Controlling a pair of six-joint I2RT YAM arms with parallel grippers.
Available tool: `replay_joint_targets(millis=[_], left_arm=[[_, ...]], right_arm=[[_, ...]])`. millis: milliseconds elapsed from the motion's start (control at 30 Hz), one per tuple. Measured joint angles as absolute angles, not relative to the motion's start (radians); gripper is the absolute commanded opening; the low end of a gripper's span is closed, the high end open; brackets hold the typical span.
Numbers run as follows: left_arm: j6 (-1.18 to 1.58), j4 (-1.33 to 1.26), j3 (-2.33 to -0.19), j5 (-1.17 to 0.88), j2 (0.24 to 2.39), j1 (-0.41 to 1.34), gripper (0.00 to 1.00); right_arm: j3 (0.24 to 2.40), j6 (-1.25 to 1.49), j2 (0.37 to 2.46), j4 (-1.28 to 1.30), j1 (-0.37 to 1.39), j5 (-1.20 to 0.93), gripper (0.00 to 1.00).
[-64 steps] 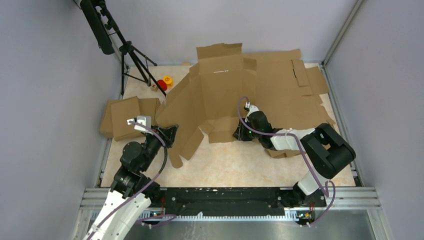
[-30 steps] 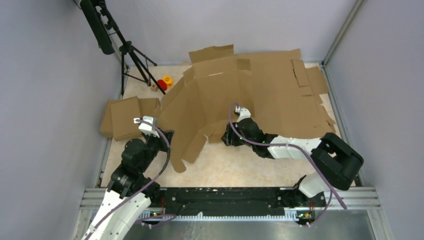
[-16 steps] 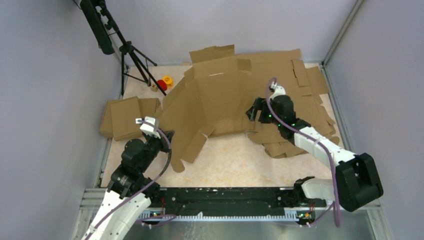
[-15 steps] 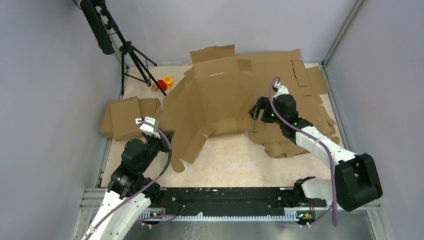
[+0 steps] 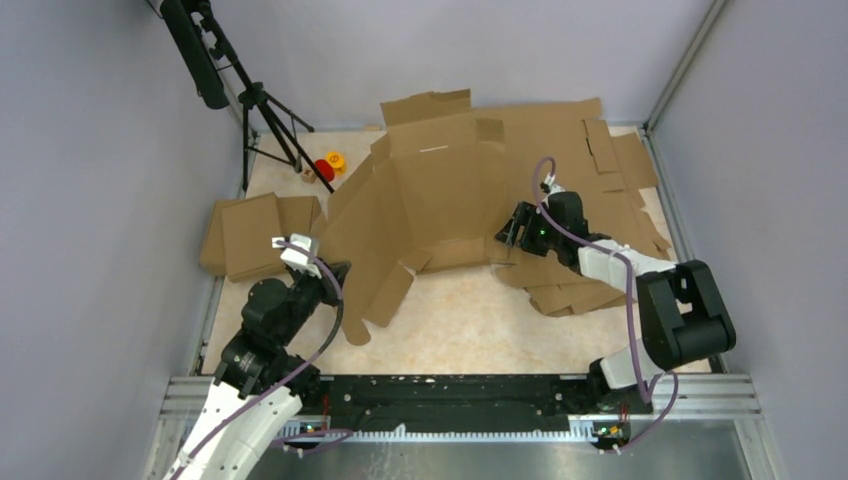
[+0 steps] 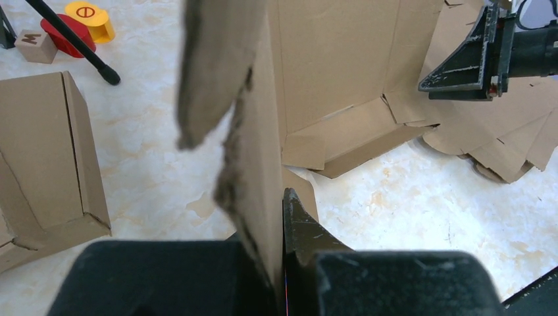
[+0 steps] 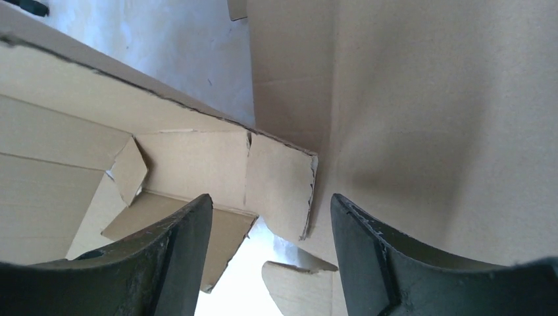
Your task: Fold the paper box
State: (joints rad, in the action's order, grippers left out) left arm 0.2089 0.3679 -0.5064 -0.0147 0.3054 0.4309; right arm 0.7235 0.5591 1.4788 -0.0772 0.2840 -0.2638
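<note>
Pale marbled table (image 5: 470, 330) inside a grey-walled cell, seen from above and behind two black robot arms. At the middle and far side, large plain brown corrugated cardboard paper box (image 5: 440, 200), partly raised: back panel leaning up toward the far wall, creased side panels sloping down to the left, slotted flaps resting on the tabletop at the near edge. Left gripper (image 5: 335, 272) pressed together on the upright edge of the box's left panel, with ragged cardboard rising between the fingers in the wrist view (image 6: 279, 224). Right gripper (image 5: 510, 232) spread wide at the box's near right corner, a small corner flap showing between the two dark fingers (image 7: 270, 217); contact with the flap impossible to tell. Under and beyond the right arm, wide pile of flat brown slotted cardboard sheets (image 5: 590, 190) reaching the right wall. Left of the box and apart from it, smaller folded brown cardboard pieces (image 5: 250, 232). Far left corner: black tripod (image 5: 265, 120), red disc (image 5: 324, 169), yellow disc (image 5: 335, 158), small wooden block marked M (image 6: 35, 45).
</note>
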Motion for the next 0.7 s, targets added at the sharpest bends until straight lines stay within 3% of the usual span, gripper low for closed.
replay_joint_targets(millis=[133, 367, 700], left_arm=[[0.208, 0.368, -0.506, -0.020, 0.303, 0.431, 0.01], [0.207, 0.367, -0.504, -0.030, 0.303, 0.431, 0.01], [0.206, 0.362, -0.503, -0.045, 0.296, 0.431, 0.00]], right_arm=[[0.710, 0.603, 1.522, -0.126, 0.284, -0.266, 0.60], [0.669, 0.747, 1.561, -0.257, 0.284, -0.319, 0.40], [0.654, 0.895, 1.560, -0.372, 0.284, -0.386, 0.29]])
